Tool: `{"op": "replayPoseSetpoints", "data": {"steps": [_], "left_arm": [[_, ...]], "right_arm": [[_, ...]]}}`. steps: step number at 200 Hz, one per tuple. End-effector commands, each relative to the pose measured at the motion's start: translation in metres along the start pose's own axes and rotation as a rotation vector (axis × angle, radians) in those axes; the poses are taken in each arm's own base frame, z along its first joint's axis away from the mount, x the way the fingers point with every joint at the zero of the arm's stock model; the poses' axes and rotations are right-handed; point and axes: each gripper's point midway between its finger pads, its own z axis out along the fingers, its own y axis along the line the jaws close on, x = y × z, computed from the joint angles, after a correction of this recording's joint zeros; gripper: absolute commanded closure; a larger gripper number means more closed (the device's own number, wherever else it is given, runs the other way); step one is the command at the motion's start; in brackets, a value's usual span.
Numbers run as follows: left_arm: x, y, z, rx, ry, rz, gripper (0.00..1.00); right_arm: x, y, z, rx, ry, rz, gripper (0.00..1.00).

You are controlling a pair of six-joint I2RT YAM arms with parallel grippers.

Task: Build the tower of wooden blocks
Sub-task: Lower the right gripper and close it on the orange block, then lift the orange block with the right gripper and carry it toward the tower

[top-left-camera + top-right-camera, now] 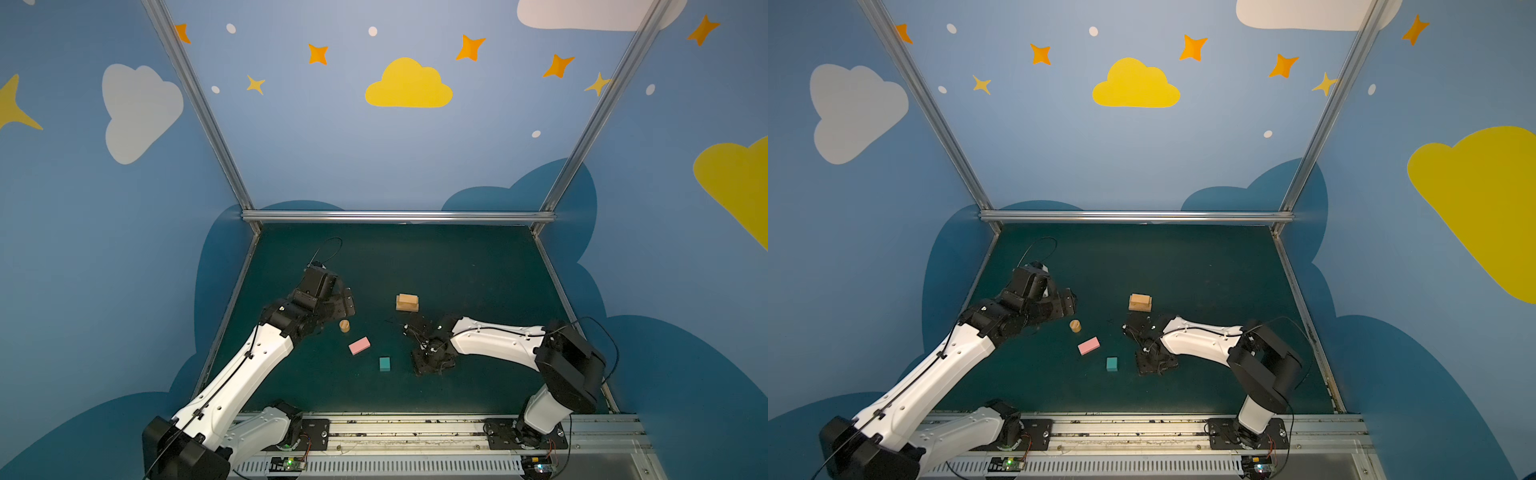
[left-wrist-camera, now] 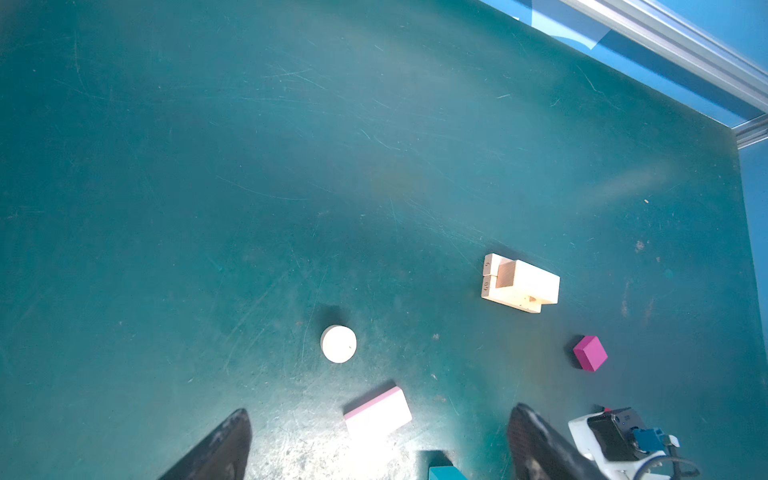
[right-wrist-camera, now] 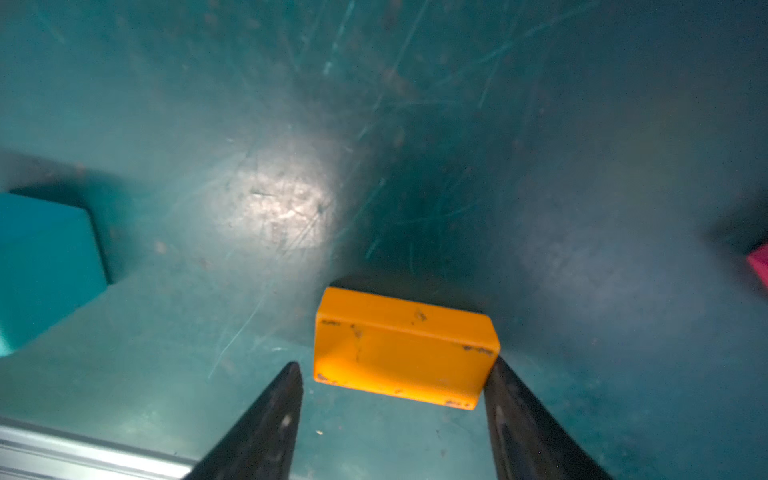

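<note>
The tower is a low stack of tan oblongs (image 1: 407, 302) (image 2: 519, 284) at mid table. A tan cylinder (image 1: 344, 326), a pink oblong (image 1: 359, 345) and a teal cube (image 1: 385, 364) lie in front of it. In the left wrist view a magenta cube (image 2: 590, 353) sits past the stack. My left gripper (image 1: 340, 299) (image 2: 382, 409) hangs open above the pink oblong (image 2: 377, 411). My right gripper (image 1: 428, 363) (image 3: 395, 361) is down at the table, open. Its jaws straddle an orange oblong (image 3: 403, 349); one finger touches it, the other stands a little off. The top views hide this block.
Near the right gripper are the teal cube (image 3: 45, 270) on one side and a reddish-pink block corner (image 3: 760, 262) on the other. An aluminium rail (image 3: 62, 453) runs close behind its fingers. Frame rails (image 1: 399, 216) border the green mat (image 1: 415, 257).
</note>
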Motion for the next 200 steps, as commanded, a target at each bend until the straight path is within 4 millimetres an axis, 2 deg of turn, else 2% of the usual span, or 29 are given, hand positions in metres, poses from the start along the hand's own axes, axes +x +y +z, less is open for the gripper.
{"op": "replayPoseSetpoints", "data": {"steps": [1,79,200], "left_arm": [[-0.006,0.001,-0.004,-0.011,-0.011,-0.002,0.04],[-0.006,0.001,-0.005,-0.011,-0.013,-0.001,0.04],[-0.005,0.003,-0.005,-0.018,-0.014,0.001,0.04]], "right_arm": [[0.005,-0.006,0.007,0.021,0.026,0.025,0.34],[0.002,-0.006,0.008,0.032,0.024,0.057,0.29],[-0.01,-0.003,0.004,0.029,-0.006,0.082,0.29]]}}
